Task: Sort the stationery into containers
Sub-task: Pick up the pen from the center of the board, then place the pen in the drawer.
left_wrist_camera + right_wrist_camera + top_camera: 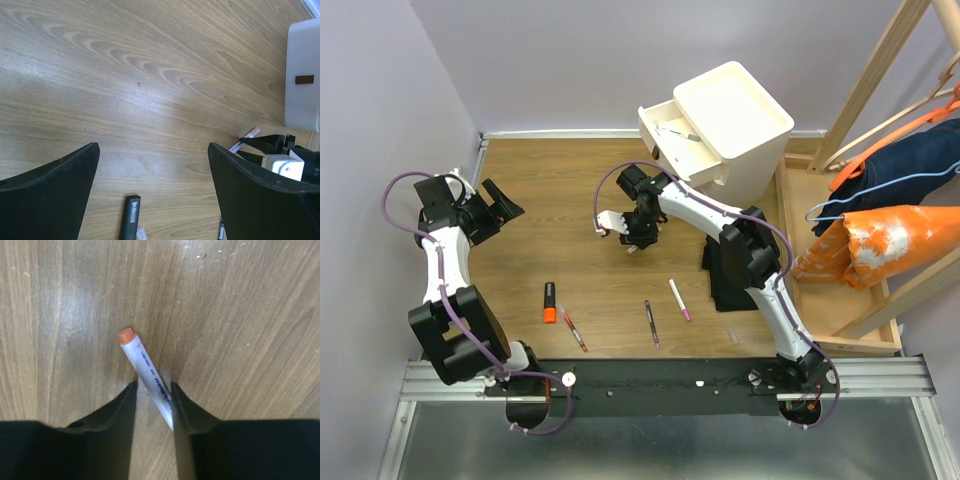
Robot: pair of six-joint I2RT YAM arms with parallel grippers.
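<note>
On the bench (250, 315), under the right arm: a white-barrelled pen (145, 365) with an orange cap (126, 335) lay flat on the wood, out on its own.
Right end effector (154, 386): I had it down over the pen with the jaws narrow and straddling the barrel. The right finger looked to be touching it, while a sliver of wood showed on the left side, so I judged it not clamped.
Left end effector (150, 190): it stood wide, carried nothing and hovered over bare wood with a dark marker (131, 217) below it.
Long axis: in the right wrist view the pen ran from upper left to lower right, a little skewed to the slot between the jaws.
Pointing: the capped end faced away from the fingers. The tail end was hidden under them.
Handling: I judged it light, stiff and smooth, and its round barrel was likely to roll or swivel if pinched off-centre.
Where to hold: I thought the plain barrel, squarely across its length, was better than the cap.
Destination: the open drawer (650, 125) of the white cabinet (740, 120) stood beyond the arm.
Remaining: an orange highlighter (550, 303) and three pens lay near the front edge.
</note>
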